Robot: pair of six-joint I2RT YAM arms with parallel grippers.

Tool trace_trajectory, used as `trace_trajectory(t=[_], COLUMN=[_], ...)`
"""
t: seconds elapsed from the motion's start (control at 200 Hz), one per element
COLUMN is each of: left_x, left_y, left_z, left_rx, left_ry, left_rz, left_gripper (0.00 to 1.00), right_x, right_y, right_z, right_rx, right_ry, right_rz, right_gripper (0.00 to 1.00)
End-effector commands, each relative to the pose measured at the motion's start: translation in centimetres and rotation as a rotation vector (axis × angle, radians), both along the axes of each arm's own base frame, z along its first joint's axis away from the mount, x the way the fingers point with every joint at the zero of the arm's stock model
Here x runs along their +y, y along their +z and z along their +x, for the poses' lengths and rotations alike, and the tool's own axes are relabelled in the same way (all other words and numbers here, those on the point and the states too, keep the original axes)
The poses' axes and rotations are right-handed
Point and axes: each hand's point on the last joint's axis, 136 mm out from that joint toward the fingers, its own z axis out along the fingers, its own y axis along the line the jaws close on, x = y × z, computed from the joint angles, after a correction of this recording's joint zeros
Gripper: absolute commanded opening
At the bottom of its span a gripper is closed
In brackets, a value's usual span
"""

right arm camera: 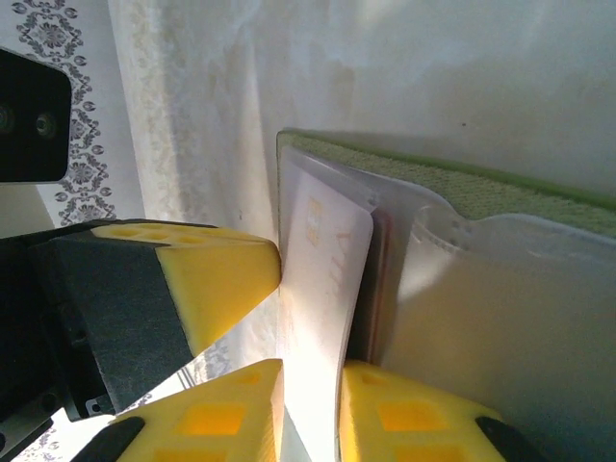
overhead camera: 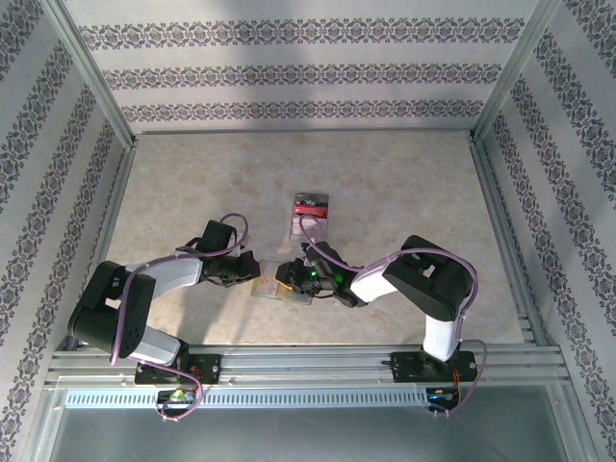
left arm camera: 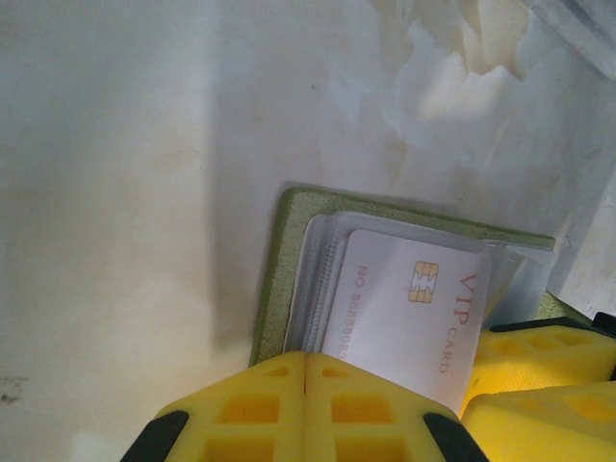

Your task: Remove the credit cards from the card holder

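Card holder [overhead camera: 279, 289]: lies open on the table [overhead camera: 414, 183], centre, toward the near edge, between your two grippers. On the left wrist view its olive border [left arm camera: 277, 289] frames the translucent pockets.

White VIP card [left arm camera: 404, 318]: gold chip and orange lettering are readable, and it sits partly in a translucent pocket. On the right wrist view the same card [right arm camera: 322, 279] stands out of the pocket edge, with a thin reddish card edge [right arm camera: 378, 279] just behind it. You cannot tell what that second card is.

Right gripper [right arm camera: 313, 377]: you have its yellow fingers closed on the white VIP card, one pad on each face. From above, it [overhead camera: 294, 277] meets the holder from the right.

Left gripper [left arm camera: 305, 364]: yellow pads are together with only a seam between them, tips at the holder's left edge. You cannot tell whether they press it. From above, it [overhead camera: 252, 271] sits just left of the holder.

Clear tray [overhead camera: 310, 214]: red-and-white contents, on the table on the far side of the holder, apart from both grippers.
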Motion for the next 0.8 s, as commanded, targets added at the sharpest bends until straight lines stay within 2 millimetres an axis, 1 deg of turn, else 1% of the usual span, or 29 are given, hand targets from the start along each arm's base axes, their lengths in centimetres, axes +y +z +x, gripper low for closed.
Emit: trace_trajectory(t=[0.0, 0.145, 0.22, 0.485, 0.655, 0.754, 0.794], left_x=[1.9, 1.8, 1.9, 2.0, 2.0, 2.0, 2.1], left_y=[-3.1, -3.0, -2.9, -2.7, -2.7, -2.7, -2.7], left_z=[-3.1, -2.9, -3.0, -3.0, -3.0, -3.0, -2.9], left_rx=[0.12, 0.118, 0.12, 0.116, 0.116, 0.117, 0.116], left_ry=[0.005, 0.004, 0.005, 0.004, 0.006, 0.005, 0.005], left_rz=[0.103, 0.103, 0.106, 0.112, 0.112, 0.116, 0.118], left_gripper=[0.0, 0.0, 0.0, 0.0, 0.0, 0.0, 0.0], right_x=[0.7, 0.5, 0.5, 0.0, -0.1, -0.6, -0.9], right_y=[3.6, 4.7, 4.7, 3.1, 2.5, 2.3, 2.3], right_z=[0.8, 0.5, 0.5, 0.3, 0.4, 0.4, 0.3], right_rx=[-0.105, -0.133, -0.131, -0.096, -0.082, -0.082, -0.082], right_ry=[-0.008, 0.005, 0.008, -0.005, -0.012, -0.025, -0.03], right_rz=[0.098, 0.121, 0.127, 0.082, 0.064, 0.05, 0.043], right_gripper=[0.21, 0.2, 0.2, 0.16, 0.1, 0.07, 0.04])
